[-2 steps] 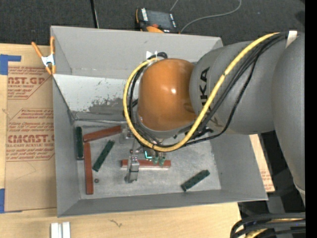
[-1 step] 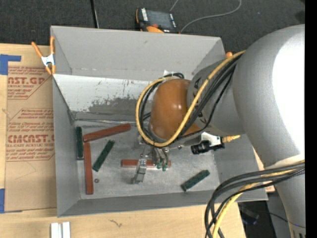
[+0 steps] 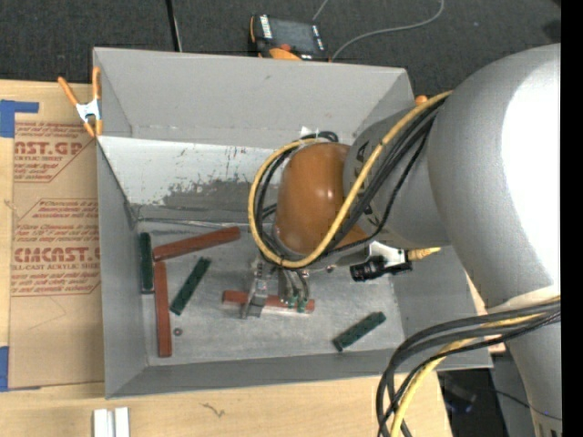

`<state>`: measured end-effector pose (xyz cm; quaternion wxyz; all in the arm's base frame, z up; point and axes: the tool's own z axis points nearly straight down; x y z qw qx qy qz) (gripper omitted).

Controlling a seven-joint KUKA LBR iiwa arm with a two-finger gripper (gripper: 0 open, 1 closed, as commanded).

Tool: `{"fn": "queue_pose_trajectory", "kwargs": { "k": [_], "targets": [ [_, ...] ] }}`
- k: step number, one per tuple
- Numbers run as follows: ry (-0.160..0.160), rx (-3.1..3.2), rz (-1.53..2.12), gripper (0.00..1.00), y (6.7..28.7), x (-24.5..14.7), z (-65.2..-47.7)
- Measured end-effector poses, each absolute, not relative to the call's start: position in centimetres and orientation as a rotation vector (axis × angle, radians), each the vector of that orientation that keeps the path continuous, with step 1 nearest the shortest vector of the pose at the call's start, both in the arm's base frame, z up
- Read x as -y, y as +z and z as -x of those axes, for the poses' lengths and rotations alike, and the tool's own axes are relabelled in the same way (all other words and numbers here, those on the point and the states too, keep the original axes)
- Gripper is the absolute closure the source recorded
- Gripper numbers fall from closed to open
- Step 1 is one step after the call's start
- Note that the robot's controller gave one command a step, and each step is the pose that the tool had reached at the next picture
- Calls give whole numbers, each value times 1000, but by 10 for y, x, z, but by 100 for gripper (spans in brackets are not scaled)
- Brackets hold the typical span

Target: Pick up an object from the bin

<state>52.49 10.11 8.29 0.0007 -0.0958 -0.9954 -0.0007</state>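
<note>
- A long red-brown stick [image 3: 196,242] lies slanted on the left.
- A second red-brown stick [image 3: 162,309] runs straight down from its low end, so the two make a corner.
- A dark green stick [image 3: 145,262] lies just left of that corner.
- Another green stick [image 3: 189,285] lies slanted inside the corner.
- A third green stick [image 3: 359,330] lies alone, low on the right.
- A black and orange box [image 3: 287,36] sits at the top.

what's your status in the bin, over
Gripper low over mid floor of bin. Short red-brown bar directly under it, lying flat. Nearest others, left green stick and right green stick, lie clear.
</note>
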Motion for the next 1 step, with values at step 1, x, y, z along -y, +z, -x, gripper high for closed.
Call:
{"fn": "queue_pose_trajectory", "kwargs": {
  "k": [1],
  "targets": [
    [-8, 3140, 234, 100, 219, -154, -485]
  ]
}}
